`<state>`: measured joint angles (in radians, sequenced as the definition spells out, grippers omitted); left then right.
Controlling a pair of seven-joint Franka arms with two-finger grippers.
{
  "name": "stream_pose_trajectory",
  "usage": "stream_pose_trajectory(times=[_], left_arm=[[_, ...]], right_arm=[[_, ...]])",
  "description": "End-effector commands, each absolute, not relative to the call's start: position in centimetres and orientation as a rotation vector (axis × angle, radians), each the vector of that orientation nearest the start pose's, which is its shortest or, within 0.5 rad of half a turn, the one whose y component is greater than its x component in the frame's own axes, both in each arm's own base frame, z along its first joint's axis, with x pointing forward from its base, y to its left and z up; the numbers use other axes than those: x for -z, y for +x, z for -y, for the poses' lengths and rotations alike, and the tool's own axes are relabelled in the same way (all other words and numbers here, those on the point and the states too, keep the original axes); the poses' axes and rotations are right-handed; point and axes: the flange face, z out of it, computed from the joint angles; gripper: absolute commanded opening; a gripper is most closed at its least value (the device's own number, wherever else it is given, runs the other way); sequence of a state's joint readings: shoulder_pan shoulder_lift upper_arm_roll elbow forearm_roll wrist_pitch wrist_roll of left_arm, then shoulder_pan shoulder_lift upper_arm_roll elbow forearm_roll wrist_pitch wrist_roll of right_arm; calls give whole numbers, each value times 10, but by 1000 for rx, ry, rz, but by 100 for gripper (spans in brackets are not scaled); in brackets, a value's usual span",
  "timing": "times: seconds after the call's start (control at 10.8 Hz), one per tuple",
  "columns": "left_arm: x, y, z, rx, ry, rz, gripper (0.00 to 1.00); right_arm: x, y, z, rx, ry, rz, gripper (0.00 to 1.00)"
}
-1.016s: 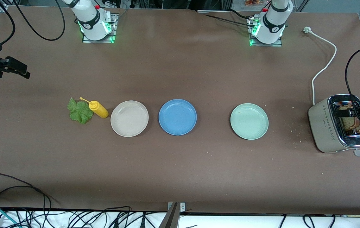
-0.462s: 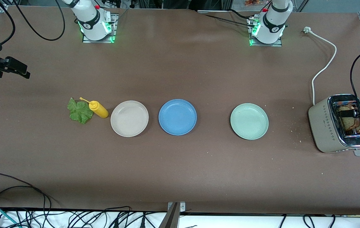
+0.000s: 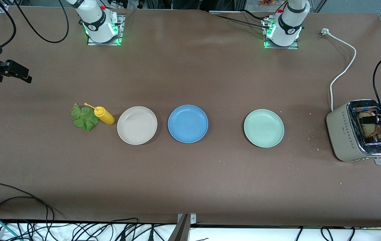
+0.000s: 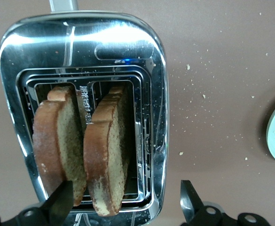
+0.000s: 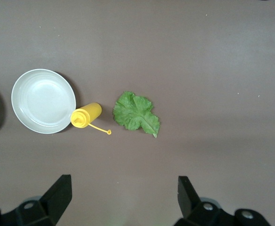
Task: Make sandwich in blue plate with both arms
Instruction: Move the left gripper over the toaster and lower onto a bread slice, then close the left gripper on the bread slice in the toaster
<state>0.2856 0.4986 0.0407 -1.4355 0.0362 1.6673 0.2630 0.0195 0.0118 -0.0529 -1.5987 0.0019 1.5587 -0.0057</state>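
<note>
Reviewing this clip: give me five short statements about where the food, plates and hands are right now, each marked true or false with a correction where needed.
1. The round matte blue plate holds nothing. True.
2. Two brown bread slices stand in the slots of the silver toaster. True.
3. The ruffled green lettuce leaf lies on the round beige plate. False: it lies on the table beside the yellow squeeze bottle, toward the right arm's end.
4. The left hand is shut on a slice. False: it is open over the toaster, gripping nothing.
5. The blue plate sits between the beige plate and the round pale green plate. True.
</note>
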Motion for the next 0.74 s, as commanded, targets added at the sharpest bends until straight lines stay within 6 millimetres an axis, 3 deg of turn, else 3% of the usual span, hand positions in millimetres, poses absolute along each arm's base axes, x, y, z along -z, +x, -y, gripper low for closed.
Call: stream_pose_trajectory(times=[0.0, 0.37, 0.65], left_arm=[[-386, 639, -218, -411, -3140, 41, 100], [-382, 640, -218, -420, -3138, 30, 70], [-383, 640, -218, -419, -3133, 18, 38]], right_arm=[[-610, 553, 18, -84, -3143, -48, 100], [-610, 553, 18, -84, -3143, -48, 100], [-610, 553, 18, -84, -3143, -48, 100]])
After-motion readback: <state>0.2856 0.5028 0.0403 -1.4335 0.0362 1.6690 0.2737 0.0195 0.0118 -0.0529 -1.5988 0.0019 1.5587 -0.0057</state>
